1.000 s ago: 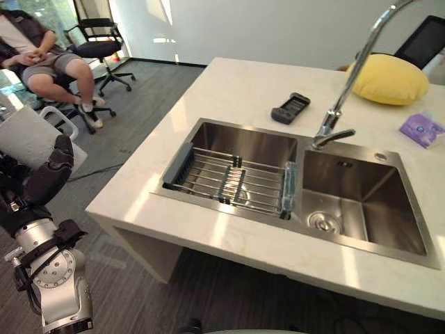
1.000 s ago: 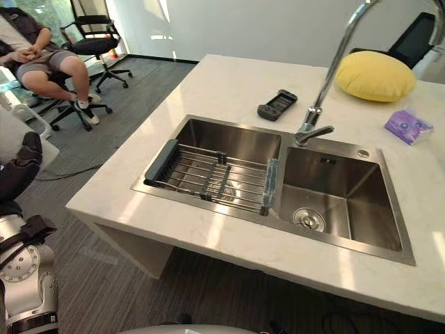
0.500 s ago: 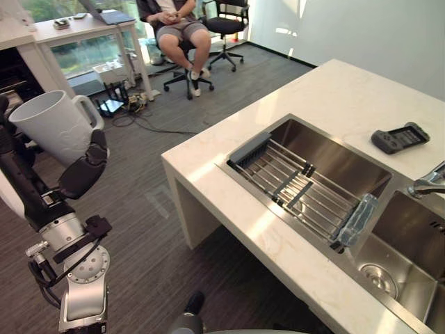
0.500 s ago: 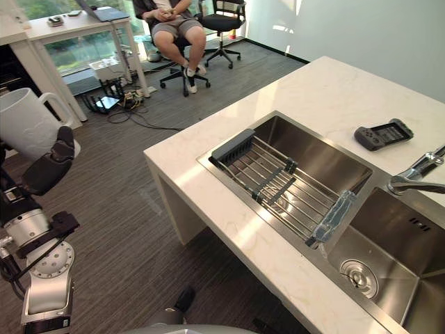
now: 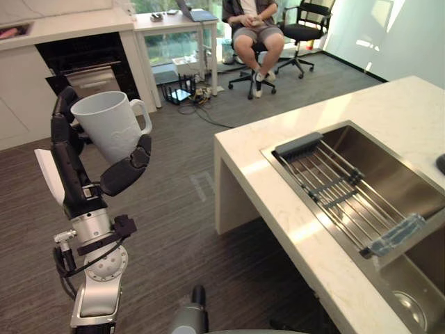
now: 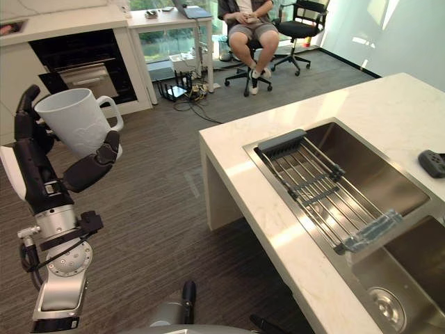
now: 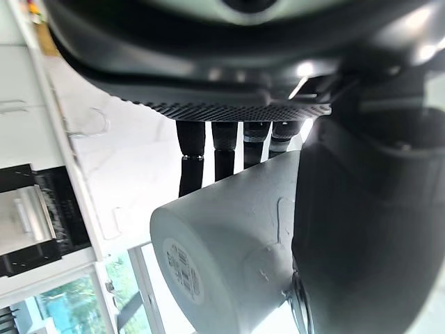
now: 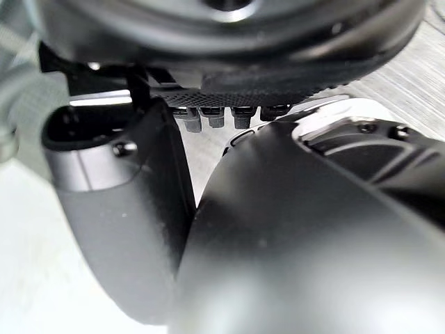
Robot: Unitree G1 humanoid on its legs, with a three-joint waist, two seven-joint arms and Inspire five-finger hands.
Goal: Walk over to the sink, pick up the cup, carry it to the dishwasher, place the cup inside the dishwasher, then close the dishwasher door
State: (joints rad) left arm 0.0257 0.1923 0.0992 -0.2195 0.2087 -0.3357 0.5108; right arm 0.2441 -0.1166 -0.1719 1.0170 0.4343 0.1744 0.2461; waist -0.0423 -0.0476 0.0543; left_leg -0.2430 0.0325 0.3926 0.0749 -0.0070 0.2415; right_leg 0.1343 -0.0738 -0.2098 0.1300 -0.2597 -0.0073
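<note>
Camera swung left, sink now right; cup near upright, left hand clamped round body. Likely rigid, light, smooth, breakable: keep body grip. Right hand state unclear.

WHITE CUP ALOFT: We see the cup, a plain white mug with a loop handle, carried rim-up and slightly tilted in the robot's left hand, thumb across its front and fingers behind. It hangs over grey carpet, well apart from the sink, a steel double basin set in a pale counter with a wire rack across one bowl. The dishwasher shows dark among white cabinets beyond.
</note>
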